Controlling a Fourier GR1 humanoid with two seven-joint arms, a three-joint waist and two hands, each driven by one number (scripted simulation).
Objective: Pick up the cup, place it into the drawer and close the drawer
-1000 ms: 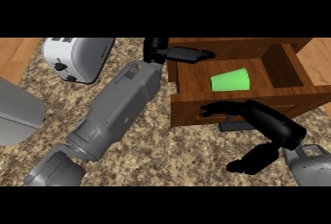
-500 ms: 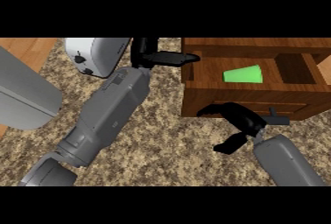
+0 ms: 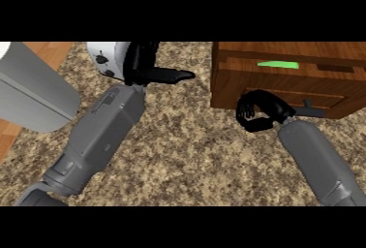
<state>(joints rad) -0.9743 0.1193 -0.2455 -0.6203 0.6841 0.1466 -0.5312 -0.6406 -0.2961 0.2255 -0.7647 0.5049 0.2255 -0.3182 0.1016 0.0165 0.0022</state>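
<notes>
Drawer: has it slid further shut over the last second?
Yes. The drawer has gone inward into its cabinet; only a sliver of the green cup shows now.

The left forearm ran from the near left up to the far centre, its hand [image 3: 146, 68] open with fingers straight and thumb pointing right. The right forearm rose from the near right, its hand [image 3: 259, 112] curled shut, holding nothing visible.

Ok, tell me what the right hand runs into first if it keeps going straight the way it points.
Most likely the drawer front: the right hand, fingers curled, sits right against that wooden face. Whether they already touch is unclear from this view.
</notes>
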